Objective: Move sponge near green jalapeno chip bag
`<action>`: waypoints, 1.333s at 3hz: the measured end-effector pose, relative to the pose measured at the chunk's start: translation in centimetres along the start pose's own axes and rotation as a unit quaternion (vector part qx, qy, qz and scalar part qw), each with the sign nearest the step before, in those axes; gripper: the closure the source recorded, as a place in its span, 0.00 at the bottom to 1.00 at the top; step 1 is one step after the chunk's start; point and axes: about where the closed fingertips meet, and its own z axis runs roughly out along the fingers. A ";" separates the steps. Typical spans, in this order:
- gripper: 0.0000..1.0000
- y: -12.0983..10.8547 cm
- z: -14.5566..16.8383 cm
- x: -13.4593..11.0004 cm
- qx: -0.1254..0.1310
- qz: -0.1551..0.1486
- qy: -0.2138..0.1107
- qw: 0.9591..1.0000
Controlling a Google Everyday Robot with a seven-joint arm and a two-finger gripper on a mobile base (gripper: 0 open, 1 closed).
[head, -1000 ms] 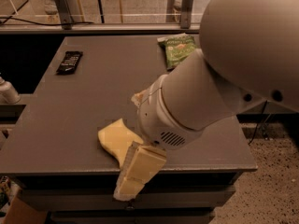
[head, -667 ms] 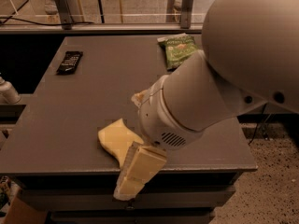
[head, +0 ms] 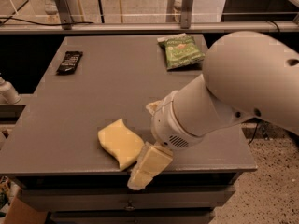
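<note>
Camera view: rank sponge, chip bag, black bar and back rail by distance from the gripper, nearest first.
1. The sponge, just left of the gripper at the front edge of the table.
2. The green jalapeno chip bag, back right.
3. The black bar, back left.
4. The back rail, beyond the table.

Pincer (head: 145, 160) at front edge; open tabletop (head: 117, 87) toward bag (head: 183, 52).

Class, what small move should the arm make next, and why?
Probably shift the gripper sideways over the pale yellow wavy-edged foam sponge: it lies flat beside the gripper at the front edge of the grey table, far from the crinkly green chip bag at the back.
</note>
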 end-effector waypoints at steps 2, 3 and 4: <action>0.00 -1.2 2.8 -0.1 -0.003 0.020 -0.009 1.000; 0.00 -0.9 4.7 0.7 -0.009 0.031 -0.006 0.999; 0.17 -0.8 5.8 1.6 -0.010 0.043 -0.006 0.999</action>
